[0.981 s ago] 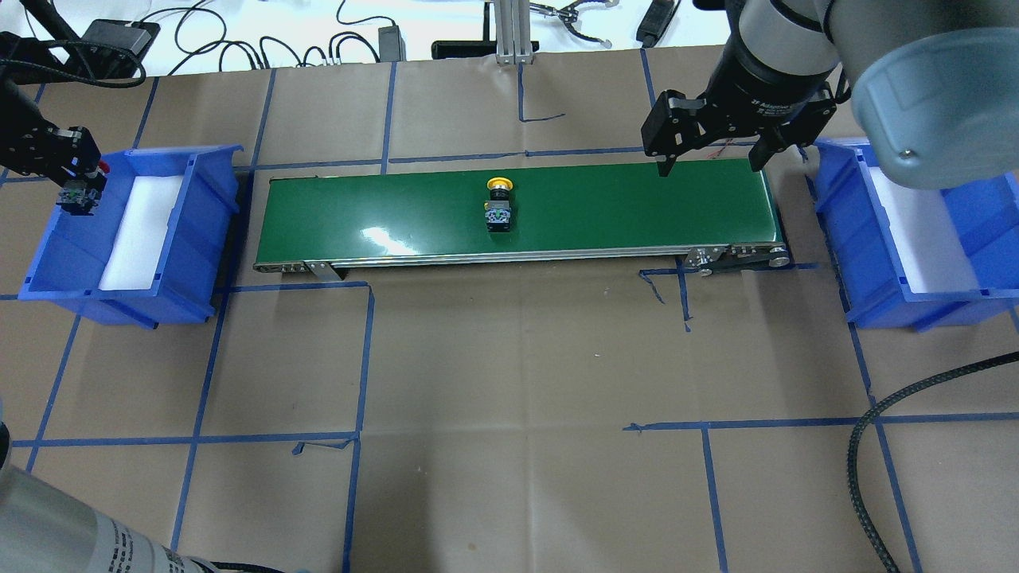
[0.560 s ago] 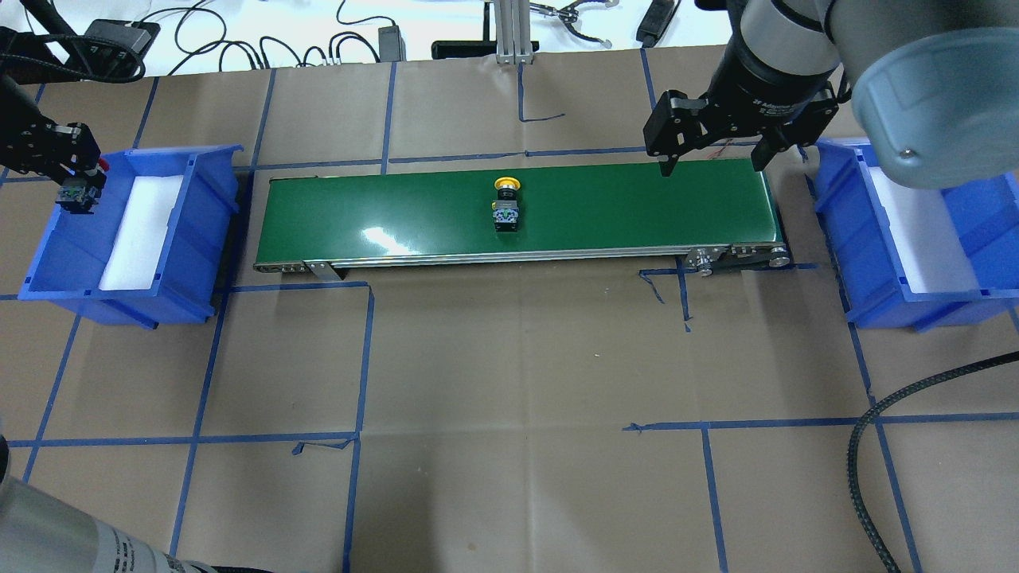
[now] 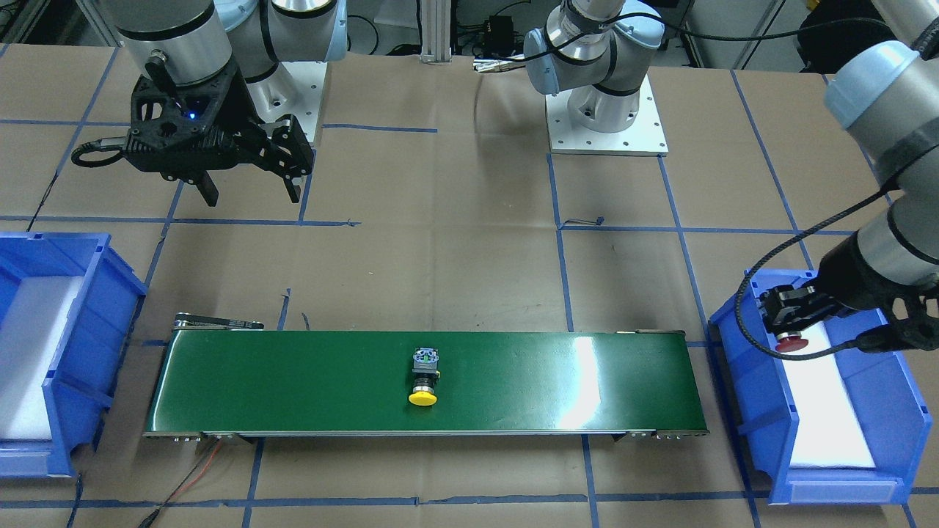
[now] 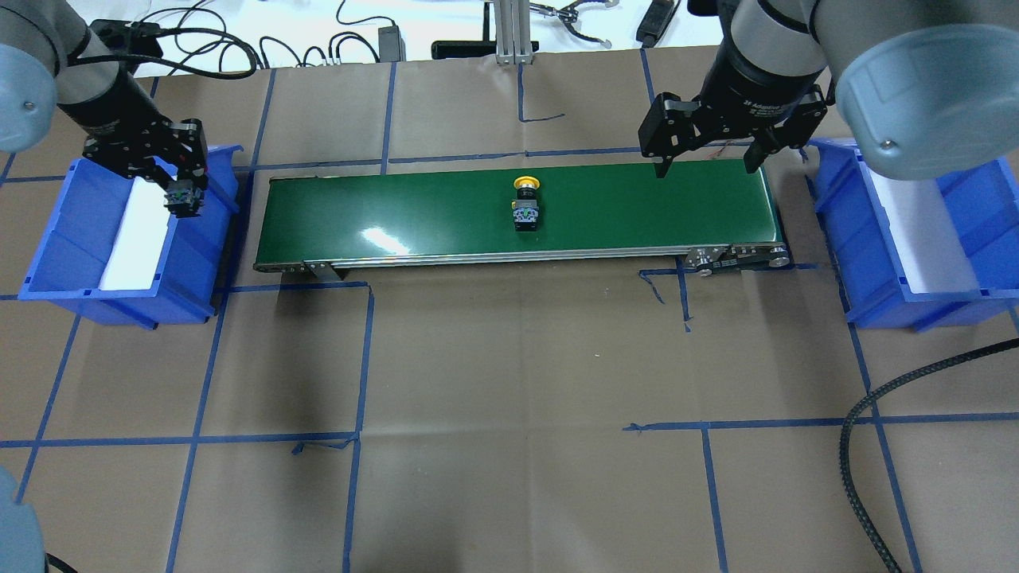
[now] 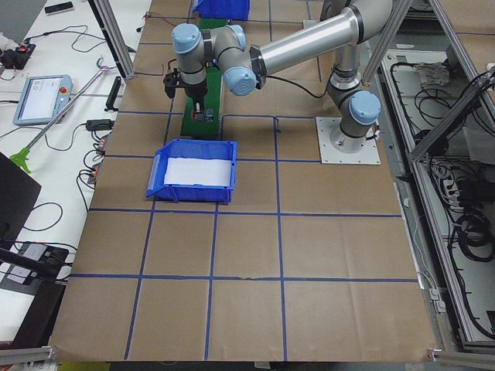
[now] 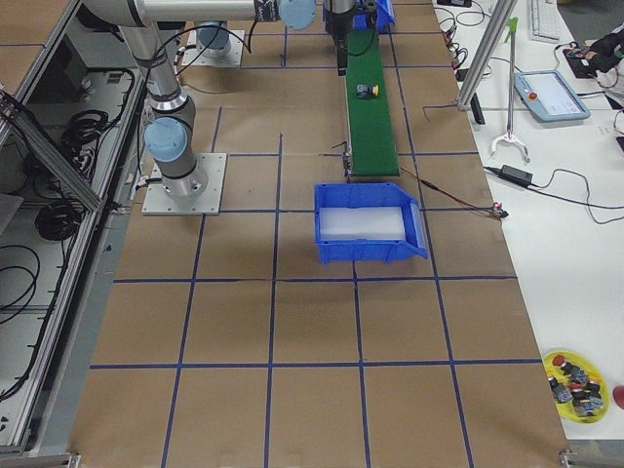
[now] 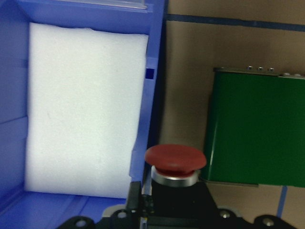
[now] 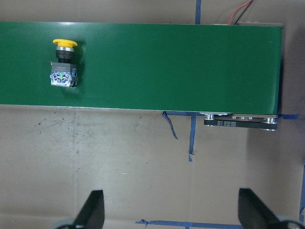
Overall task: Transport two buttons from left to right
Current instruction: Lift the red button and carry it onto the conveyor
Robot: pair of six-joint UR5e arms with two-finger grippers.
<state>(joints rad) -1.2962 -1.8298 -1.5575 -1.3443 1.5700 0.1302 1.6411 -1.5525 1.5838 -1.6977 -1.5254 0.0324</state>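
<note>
The yellow-capped button lies on its side on the green conveyor belt, just right of mid-belt; it also shows in the front view and the right wrist view. My left gripper is shut on the red-capped button, held above the belt-side wall of the left blue bin; the red cap shows in the front view. My right gripper is open and empty, hovering just in front of the belt's right end.
The right blue bin with a white foam liner stands past the belt's right end. A black braided cable loops over the table at the front right. A yellow dish of spare buttons sits on the side bench.
My left gripper carried the red button from the bin's far-left side to its belt-side wall. The yellow button travelled right along the belt. The right gripper hardly moved.
</note>
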